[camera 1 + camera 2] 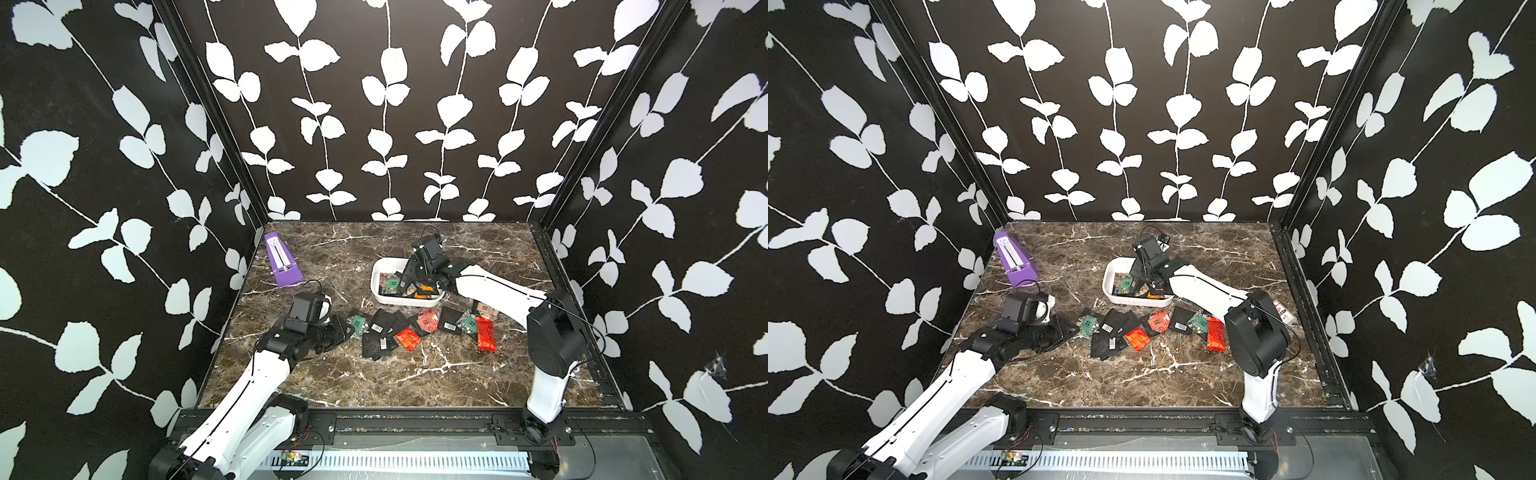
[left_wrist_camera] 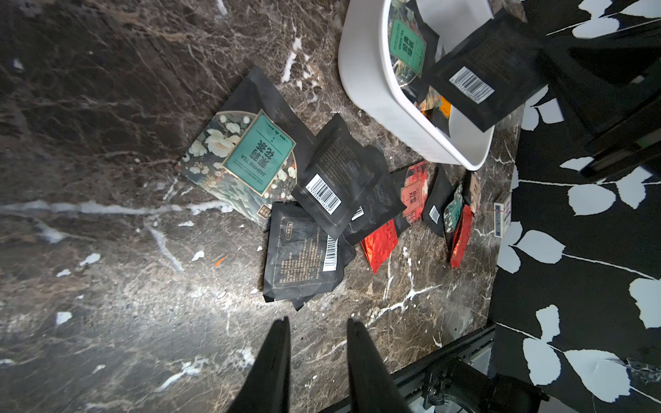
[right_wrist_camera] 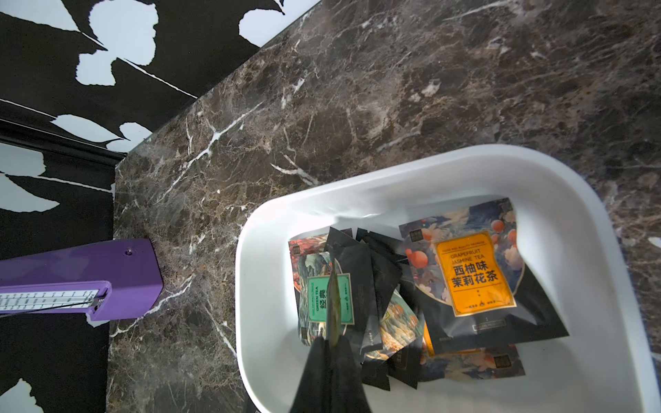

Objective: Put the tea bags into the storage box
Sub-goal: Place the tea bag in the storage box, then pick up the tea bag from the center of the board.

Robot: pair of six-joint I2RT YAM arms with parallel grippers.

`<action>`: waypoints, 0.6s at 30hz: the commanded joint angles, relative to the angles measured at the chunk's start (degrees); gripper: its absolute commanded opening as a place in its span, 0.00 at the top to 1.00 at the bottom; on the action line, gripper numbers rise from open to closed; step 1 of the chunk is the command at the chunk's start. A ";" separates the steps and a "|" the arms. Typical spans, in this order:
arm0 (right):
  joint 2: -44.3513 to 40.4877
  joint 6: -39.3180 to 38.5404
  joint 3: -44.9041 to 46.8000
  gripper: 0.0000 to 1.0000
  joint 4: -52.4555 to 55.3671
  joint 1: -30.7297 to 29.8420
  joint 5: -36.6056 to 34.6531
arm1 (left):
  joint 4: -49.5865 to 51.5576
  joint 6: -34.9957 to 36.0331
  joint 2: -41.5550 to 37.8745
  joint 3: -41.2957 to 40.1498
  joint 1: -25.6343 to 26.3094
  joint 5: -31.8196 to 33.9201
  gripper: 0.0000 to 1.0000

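R fingers (image 3: 329, 386) pinched a black tea bag (image 2: 483, 71) over storage box (image 3: 250, 304), release likely next; L fingers (image 2: 277, 357) narrow, empty.

Marble table (image 1: 374, 374) w/ white storage box (image 1: 376, 282), loose tea bags (image 1: 382, 326) nr it, purple metronome (image 1: 280, 259) back-L corner.

One tea bag (image 2: 490, 68) hangs in the right claw (image 3: 331, 345), storage box (image 3: 393, 161) directly beneath, more tea bags (image 3: 472, 275) piled inside. Metronome (image 1: 282, 262) stands well left of that claw. Loose tea bags (image 2: 322, 182) sprawl on the tabletop (image 1: 415, 374) just ahead of the left claw (image 2: 316, 321).
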State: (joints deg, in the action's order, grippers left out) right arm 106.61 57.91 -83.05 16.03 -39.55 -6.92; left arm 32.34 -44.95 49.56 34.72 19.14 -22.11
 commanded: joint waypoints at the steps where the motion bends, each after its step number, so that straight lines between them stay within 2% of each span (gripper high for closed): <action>1: -0.04 -0.24 -1.36 0.79 2.20 0.92 -2.12 | -0.97 0.77 0.24 -0.39 -0.24 -0.74 0.79; 4: -3.73 -1.00 1.01 0.62 5.32 1.53 -3.55 | -0.92 0.76 1.04 0.08 -0.24 -1.30 0.83; 6: -7.98 -2.09 3.67 0.57 6.64 1.67 -4.38 | -1.03 0.70 1.53 0.44 -0.15 -1.61 0.83; 13: -26.79 -2.62 18.22 0.56 9.07 -0.06 -2.08 | -3.04 -0.08 3.69 0.66 0.28 -1.88 0.89; 18: -33.18 2.73 26.04 0.56 6.80 -8.66 -2.19 | -4.86 -0.74 6.40 0.95 1.69 -1.78 0.93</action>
State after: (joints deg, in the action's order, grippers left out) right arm 73.23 57.63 -61.54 23.40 -43.94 -9.47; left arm 29.34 -45.50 55.20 34.72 19.97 -23.51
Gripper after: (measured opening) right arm 0.443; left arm 0.069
